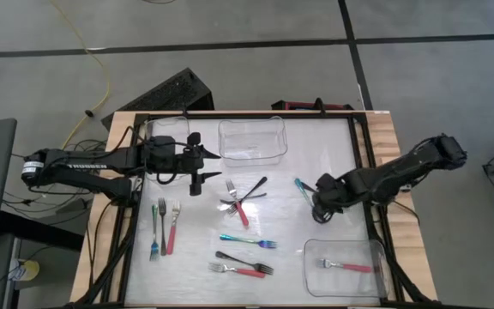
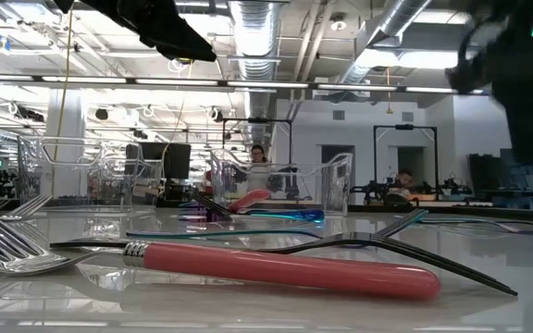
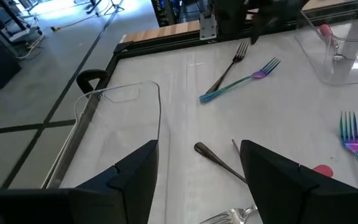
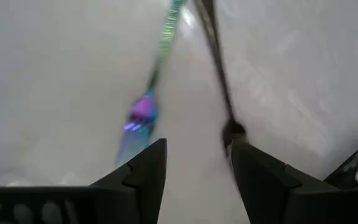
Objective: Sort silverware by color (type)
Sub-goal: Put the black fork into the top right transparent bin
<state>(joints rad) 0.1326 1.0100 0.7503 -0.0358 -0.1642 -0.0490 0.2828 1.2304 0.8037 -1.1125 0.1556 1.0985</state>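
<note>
Small forks with red, teal or black handles lie flat across the white table. In the high view a crossed heap (image 1: 242,202) sits mid-table, three forks (image 1: 163,228) lie near the left side, and several more (image 1: 245,257) lie toward the near edge. A teal fork (image 1: 303,189) and a black fork (image 4: 218,74) lie side by side under my right gripper (image 1: 322,209). That gripper is open and points down, its fingers standing over the teal fork's tines (image 4: 140,117). My left gripper (image 1: 197,172) is open and hovers above the table's far left, holding nothing.
A clear tub (image 1: 345,267) at the near right holds one red-handled fork (image 1: 346,266). Two more clear tubs stand at the far edge: one at the centre (image 1: 252,141), one at the left (image 1: 168,129). A black frame (image 1: 369,172) borders the table.
</note>
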